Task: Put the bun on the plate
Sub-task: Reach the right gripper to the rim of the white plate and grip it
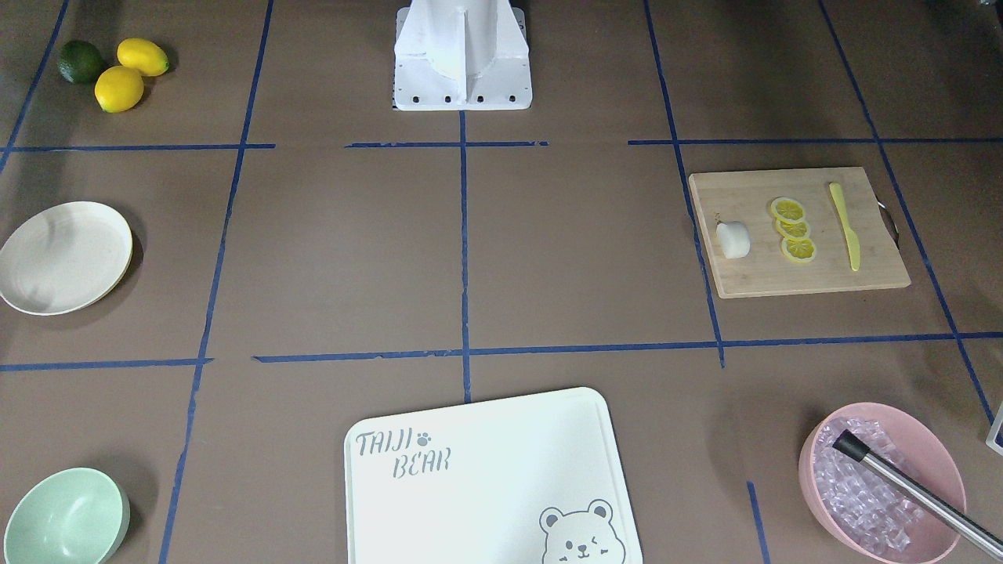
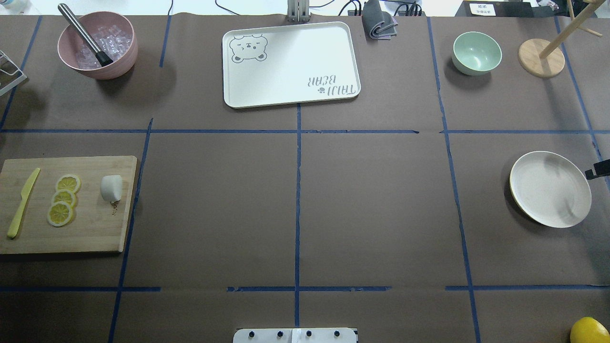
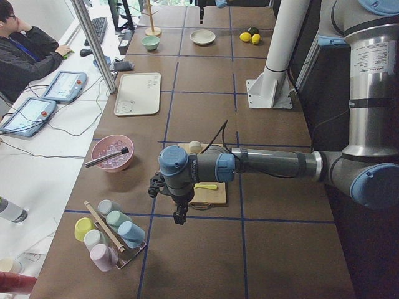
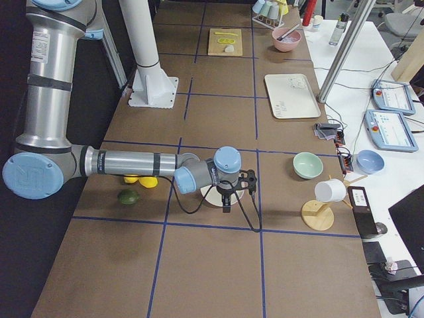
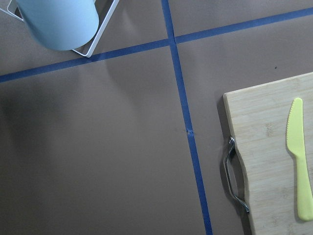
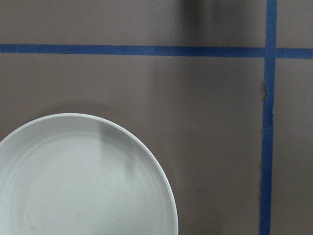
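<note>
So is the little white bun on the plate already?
No, the bun sits on the wooden board beside the lemon slices, far from the plate.

Brown table (image 2: 381,214) gridded with blue tape (image 2: 298,190). White bun (image 1: 733,240), cream plate (image 1: 63,257), yellow lemon slices (image 1: 793,229), tan board (image 1: 815,278), mint bowl (image 1: 63,521), pink bowl (image 1: 811,478); white tray (image 1: 486,470) with grey bear print.

The tabletop (image 2: 371,205) is covered in matt brown paper crossed by blue tape (image 2: 298,200). The bun (image 2: 111,187) looks smooth and matt, on a pale wooden board (image 2: 90,228) with fine grain and a shiny metal handle (image 5: 232,176). The yellow knife (image 5: 301,161) looks plastic; the plate (image 6: 83,186) is smooth, faintly glossy.
</note>
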### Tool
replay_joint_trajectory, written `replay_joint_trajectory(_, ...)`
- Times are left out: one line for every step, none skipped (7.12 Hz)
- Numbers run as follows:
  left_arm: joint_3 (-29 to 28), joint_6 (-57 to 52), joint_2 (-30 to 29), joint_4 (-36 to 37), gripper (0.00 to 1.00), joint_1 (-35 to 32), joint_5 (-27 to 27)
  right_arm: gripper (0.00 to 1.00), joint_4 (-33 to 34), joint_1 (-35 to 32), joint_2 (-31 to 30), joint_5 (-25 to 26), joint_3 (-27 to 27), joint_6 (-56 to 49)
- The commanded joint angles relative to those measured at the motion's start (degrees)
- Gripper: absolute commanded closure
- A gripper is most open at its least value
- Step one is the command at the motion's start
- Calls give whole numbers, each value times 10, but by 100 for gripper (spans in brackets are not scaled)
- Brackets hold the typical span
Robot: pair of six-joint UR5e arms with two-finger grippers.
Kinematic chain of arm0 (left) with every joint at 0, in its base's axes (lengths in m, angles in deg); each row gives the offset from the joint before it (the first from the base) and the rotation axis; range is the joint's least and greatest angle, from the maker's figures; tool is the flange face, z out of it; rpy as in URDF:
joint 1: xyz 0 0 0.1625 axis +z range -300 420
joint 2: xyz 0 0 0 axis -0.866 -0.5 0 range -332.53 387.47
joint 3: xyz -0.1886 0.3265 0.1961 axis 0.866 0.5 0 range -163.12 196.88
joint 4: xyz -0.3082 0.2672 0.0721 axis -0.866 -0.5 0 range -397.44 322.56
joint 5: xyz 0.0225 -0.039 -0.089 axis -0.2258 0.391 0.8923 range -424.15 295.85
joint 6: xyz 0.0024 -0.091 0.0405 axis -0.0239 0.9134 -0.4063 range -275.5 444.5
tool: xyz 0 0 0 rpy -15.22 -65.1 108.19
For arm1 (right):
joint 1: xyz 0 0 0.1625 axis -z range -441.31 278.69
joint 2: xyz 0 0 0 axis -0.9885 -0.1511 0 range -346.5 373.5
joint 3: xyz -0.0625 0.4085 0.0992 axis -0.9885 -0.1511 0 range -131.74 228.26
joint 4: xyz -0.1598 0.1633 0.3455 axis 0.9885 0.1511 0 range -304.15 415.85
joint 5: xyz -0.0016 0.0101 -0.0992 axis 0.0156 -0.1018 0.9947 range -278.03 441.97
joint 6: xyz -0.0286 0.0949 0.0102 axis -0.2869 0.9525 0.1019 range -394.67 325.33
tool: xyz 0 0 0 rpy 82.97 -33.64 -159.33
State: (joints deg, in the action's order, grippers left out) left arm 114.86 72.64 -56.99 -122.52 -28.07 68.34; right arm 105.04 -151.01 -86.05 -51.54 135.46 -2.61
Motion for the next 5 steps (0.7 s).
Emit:
replay_joint_trajectory(-1, 0, 0, 0, 0, 0, 0, 1, -73, 33, 2, 17, -33, 60)
replay_joint_trajectory(-1, 0, 0, 0, 0, 0, 0, 16, -73, 41, 2, 18, -33, 59)
replay_joint_trajectory(0, 0, 0, 0, 0, 0, 0, 30, -73, 52, 1, 25, -33, 58)
replay_joint_trajectory(-1, 0, 0, 0, 0, 0, 0, 38, -72, 55, -1, 29, -34, 58)
replay_joint_trajectory(-1, 0, 0, 0, 0, 0, 0, 51, -73, 55, -2, 29, -39, 60)
